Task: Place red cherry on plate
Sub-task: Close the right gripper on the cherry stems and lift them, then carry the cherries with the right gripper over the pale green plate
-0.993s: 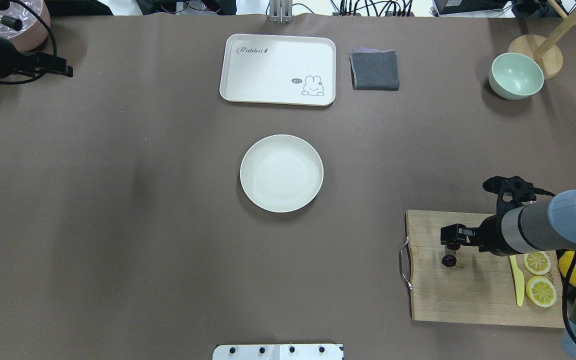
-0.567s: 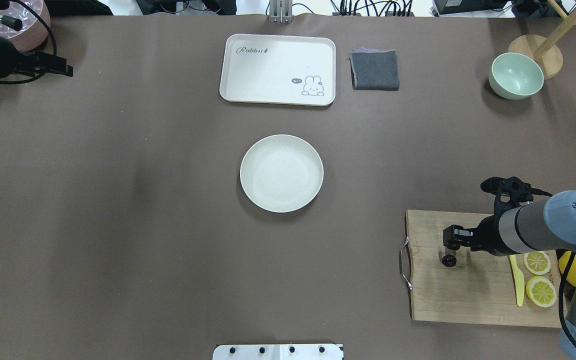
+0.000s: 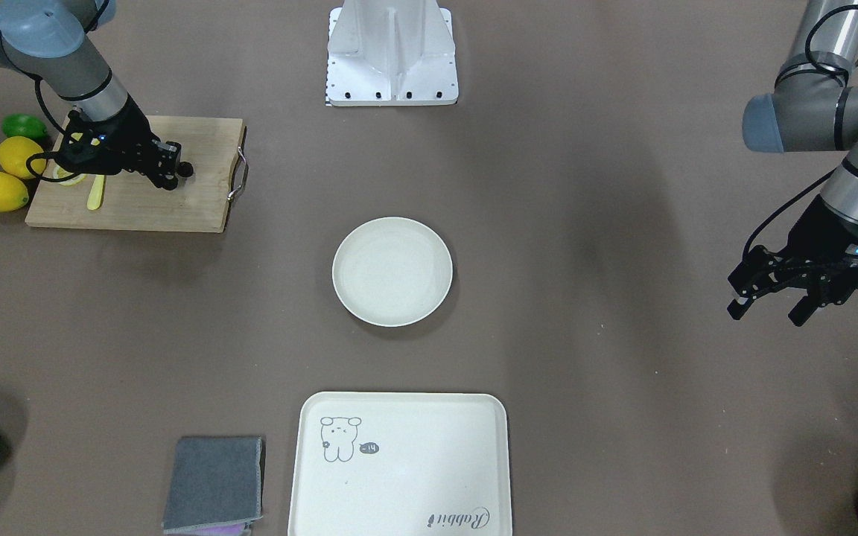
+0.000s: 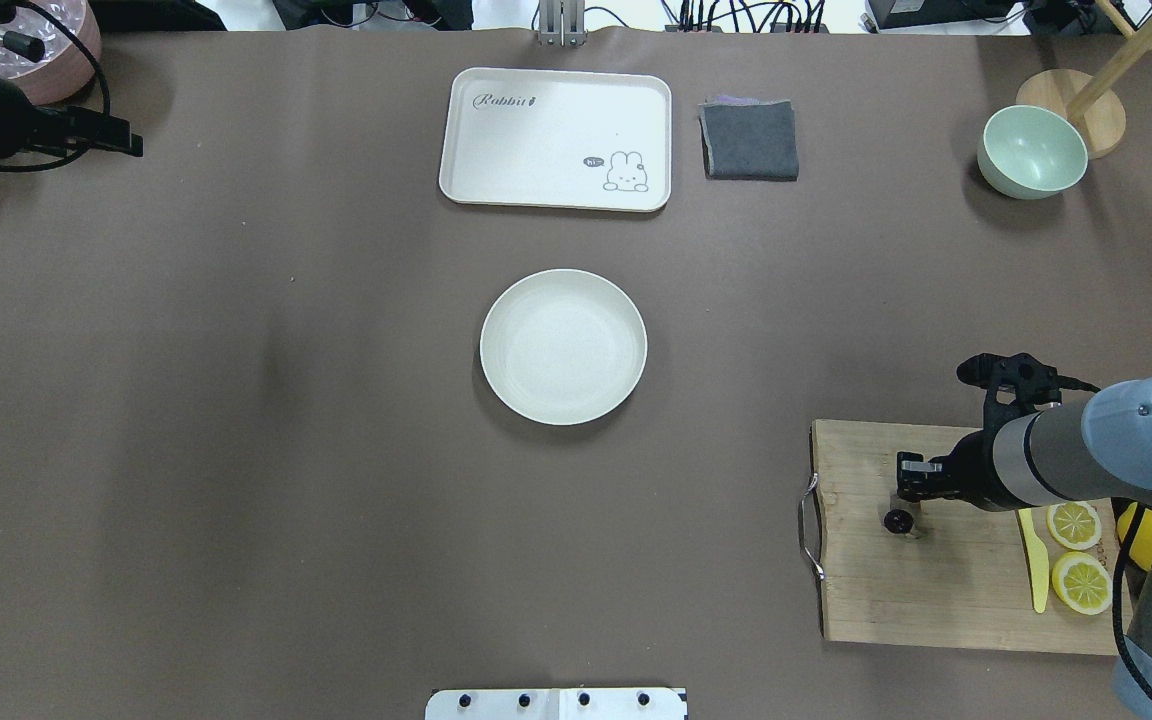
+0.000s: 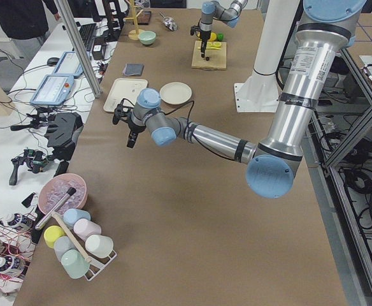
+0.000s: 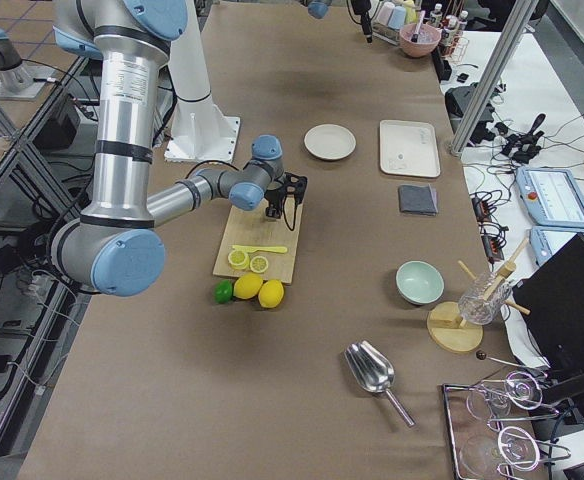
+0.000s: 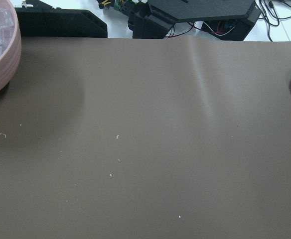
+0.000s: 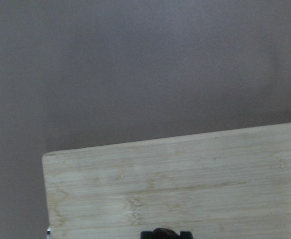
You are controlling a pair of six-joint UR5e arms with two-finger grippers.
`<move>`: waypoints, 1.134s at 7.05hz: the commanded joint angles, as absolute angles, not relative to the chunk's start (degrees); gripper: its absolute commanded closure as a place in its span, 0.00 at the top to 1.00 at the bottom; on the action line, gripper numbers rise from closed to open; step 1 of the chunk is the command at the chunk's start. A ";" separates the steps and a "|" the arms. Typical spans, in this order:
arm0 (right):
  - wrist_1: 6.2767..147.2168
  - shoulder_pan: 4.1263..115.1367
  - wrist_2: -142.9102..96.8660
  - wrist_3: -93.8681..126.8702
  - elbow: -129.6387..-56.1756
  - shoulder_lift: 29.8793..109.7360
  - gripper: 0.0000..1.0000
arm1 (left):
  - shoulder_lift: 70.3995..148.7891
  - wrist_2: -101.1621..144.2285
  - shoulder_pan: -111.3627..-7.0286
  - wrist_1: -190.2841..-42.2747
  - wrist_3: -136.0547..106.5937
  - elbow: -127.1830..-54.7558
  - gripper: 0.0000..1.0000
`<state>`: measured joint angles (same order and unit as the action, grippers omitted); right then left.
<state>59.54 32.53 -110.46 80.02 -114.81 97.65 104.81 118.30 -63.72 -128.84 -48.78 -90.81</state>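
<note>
Holding the red cherry (image 4: 899,521) is the step in hand, as I judge it, and doing it well means keeping the right claw (image 4: 908,497) squarely over the tiny dark fruit so the fingers meet its round body, not the thin stems. It should then be lifted straight up off the cutting board (image 4: 936,590) before swinging left and away toward the plate (image 4: 563,346). The cherry lies on the left part of the board, at the near right of the worktop (image 4: 236,400), well apart from the plate at the centre. It is small and likely to roll or slip, so a gentle, centred squeeze seems wise. The right arm reaches in low from the right over the board, its wrist bent so the claw points down around the cherry. In the right wrist view only a dark dome shows at the bottom edge between two slivers of fingertip, but the claw is already clamped on the cherry. The lemon halves (image 4: 1075,525) and yellow knife (image 4: 1036,570) sit under the forearm, clear of the grasp. The left claw (image 3: 766,311) hangs over the far left of the worktop, fingers apart and holding nothing.
</note>
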 commanded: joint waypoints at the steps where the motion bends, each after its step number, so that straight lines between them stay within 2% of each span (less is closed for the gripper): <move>1: 60.63 39.78 -118.52 79.72 -116.36 95.12 0.00 | 104.68 118.30 -63.72 -128.85 -48.78 -90.79 0.98; 2: 66.47 41.82 -120.39 79.63 -116.45 88.92 0.00 | 104.68 118.30 -63.72 -128.76 -48.69 -90.70 0.98; 4: 83.76 40.79 -119.36 79.72 -112.09 68.92 0.00 | 104.68 118.30 -64.07 -128.76 -48.69 -90.53 0.98; 8: 85.17 36.13 -112.42 79.72 -90.85 47.59 0.00 | 103.10 118.30 -64.42 -128.76 -48.69 -90.44 0.98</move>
